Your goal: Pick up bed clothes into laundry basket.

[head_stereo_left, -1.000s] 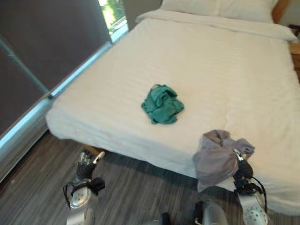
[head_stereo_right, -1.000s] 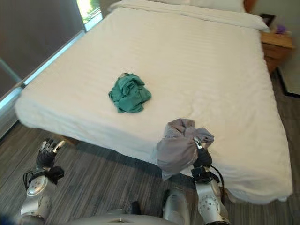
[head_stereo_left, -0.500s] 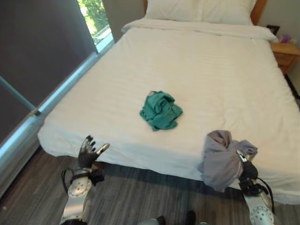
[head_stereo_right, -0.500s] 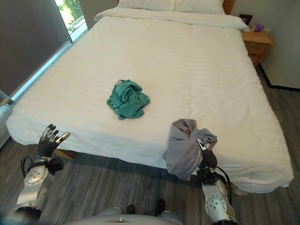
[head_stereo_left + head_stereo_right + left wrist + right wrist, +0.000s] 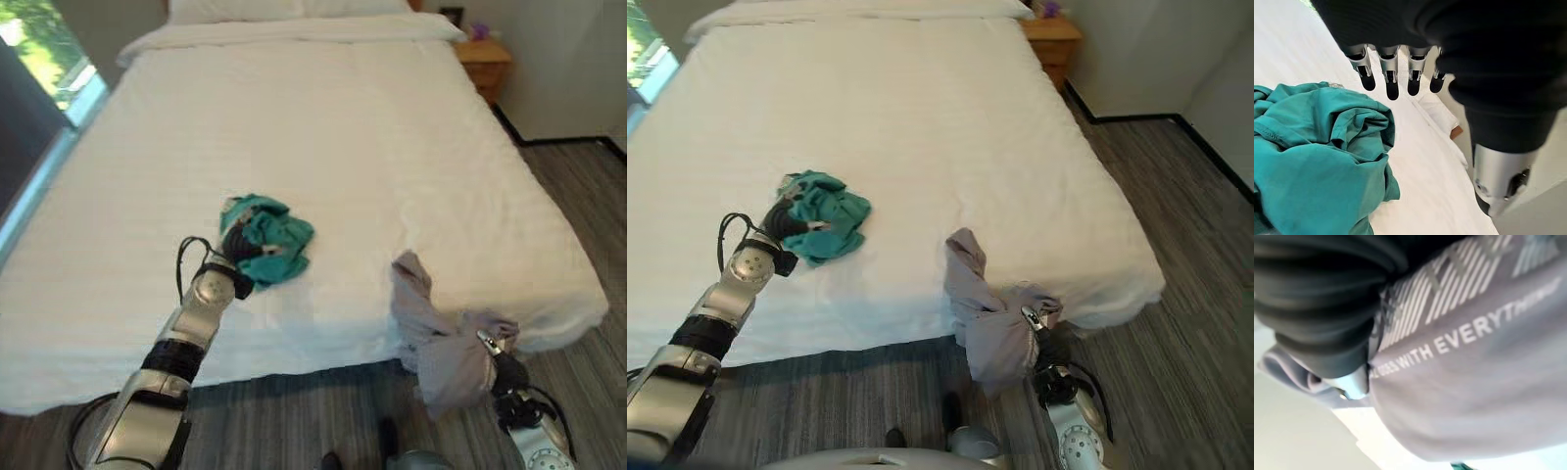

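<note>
My left hand [image 5: 238,253] reaches out over the bed [image 5: 323,117] and sits at the near-left edge of the green garment [image 5: 272,238], which lies crumpled on the white sheet toward the near left of the mattress. In my left wrist view the fingers [image 5: 1392,83] hang straight and spread above the green cloth [image 5: 1317,161], curled round nothing; from the head views the hand looks to be touching the heap's near side, though I cannot tell how firmly.

My right hand [image 5: 504,370] is low at the near right, just off the near edge of the bed. It has hold of the grey garment [image 5: 436,333]: the cloth is bunched over the fingers and hangs down from them in front of the mattress side, with one end lifted up against the sheet's edge. In my right wrist view the grey cloth [image 5: 1474,372] with its pale stripes and lettering lies right across the hand, pressed close to the dark cover.

A wooden nightstand [image 5: 484,61] stands at the far right beside the bed, and grey plank floor [image 5: 1176,215] runs along the right side.
</note>
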